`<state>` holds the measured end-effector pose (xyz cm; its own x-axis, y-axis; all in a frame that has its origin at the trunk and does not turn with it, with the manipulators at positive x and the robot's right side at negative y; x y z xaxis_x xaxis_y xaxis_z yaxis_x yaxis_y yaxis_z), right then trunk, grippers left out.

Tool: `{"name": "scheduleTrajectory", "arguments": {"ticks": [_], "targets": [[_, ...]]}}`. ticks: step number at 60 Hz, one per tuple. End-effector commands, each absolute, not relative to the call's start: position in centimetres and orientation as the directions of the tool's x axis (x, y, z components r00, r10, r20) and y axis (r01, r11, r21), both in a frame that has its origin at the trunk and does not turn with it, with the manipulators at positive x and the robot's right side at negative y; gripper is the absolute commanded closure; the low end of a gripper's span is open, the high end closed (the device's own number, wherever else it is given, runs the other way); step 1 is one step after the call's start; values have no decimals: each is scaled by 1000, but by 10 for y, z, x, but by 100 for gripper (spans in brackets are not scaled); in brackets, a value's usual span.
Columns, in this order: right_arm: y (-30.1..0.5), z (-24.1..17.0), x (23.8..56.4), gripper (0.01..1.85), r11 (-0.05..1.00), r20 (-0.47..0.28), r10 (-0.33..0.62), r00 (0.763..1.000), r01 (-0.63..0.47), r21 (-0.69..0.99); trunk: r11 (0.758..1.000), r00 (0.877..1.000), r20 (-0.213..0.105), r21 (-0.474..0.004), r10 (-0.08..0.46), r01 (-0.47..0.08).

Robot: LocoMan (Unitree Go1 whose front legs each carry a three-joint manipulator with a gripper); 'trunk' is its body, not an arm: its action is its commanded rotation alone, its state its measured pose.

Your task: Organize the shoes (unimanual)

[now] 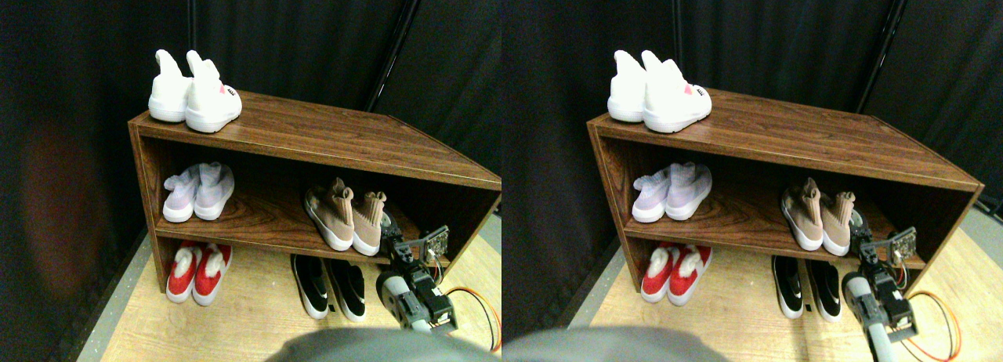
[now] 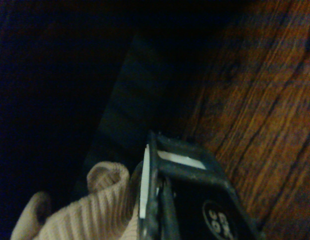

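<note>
- Reaching in from the lower right, my right gripper [image 1: 397, 248] sits at the front edge of the middle shelf [image 1: 266, 213], just beside the outer shoe of the tan pair [image 1: 345, 213].
- I cannot tell whether the jaws are parted or closed. In the wrist view the dark jaw frame [image 2: 187, 200] stands right against the ribbed tan cuff [image 2: 95, 205], but the gap itself does not show, and nothing proves a grasp.
- The relation I'm steering by: in the stereo view the tan pair lies to the left of the gripper and a little farther into the shelf. The nearer shoe is the right-hand one [image 1: 368, 221], its ankle cuff closest to the jaws.
- Both tan shoes have their long axes running front to back on the shelf. The left one [image 1: 331, 213] is angled slightly off from its mate, so the two look not quite parallel.
- My judgement: any nudge or pick has to work sideways toward that cuff, not straight in, or I'd push the shoe deeper under the top board [image 1: 329, 135].
- Only this arm is working, so there's no choice of reach.
- The other pairs look lined up and stand well apart from the gripper: white [image 1: 196, 95] on top, pale lilac [image 1: 198, 191] on the middle shelf's left, red [image 1: 198, 272] and black [image 1: 329, 287] on the floor [image 1: 251, 315] beneath.
</note>
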<state>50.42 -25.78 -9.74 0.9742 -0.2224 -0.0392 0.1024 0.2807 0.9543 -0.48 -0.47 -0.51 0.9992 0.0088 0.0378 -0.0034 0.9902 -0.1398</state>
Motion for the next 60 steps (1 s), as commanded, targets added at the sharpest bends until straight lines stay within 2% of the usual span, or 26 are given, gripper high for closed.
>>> {"name": "scheduleTrajectory", "arguments": {"ticks": [1,17,28,32,39,41,46,50,56,60], "targets": [[-259,-96,506,180,271,-34,-222,975,95,958,987,1000,10,-158,21,-20],[-263,-94,502,180,268,-21,-248,968,90,959,988,1000,13,-152,13,-11],[-271,-83,497,180,294,1,-191,982,56,954,990,1000,25,-143,-1,5],[-275,-72,491,180,331,33,-159,987,22,944,990,1000,30,-141,-6,10],[-280,-59,485,180,343,53,-152,987,2,939,990,999,36,-137,-13,17],[-285,-53,482,180,395,77,-148,986,-13,919,991,999,38,-136,-17,23],[-288,-44,475,180,374,86,-187,979,-10,928,991,999,42,-133,-21,26],[-293,-36,468,180,402,89,-138,986,-26,915,991,999,43,-131,-26,32],[-299,-32,457,180,397,108,-139,984,-45,917,991,999,41,-129,-29,34],[-303,-29,447,180,434,126,-114,985,-65,898,991,999,38,-129,-32,37]]}}
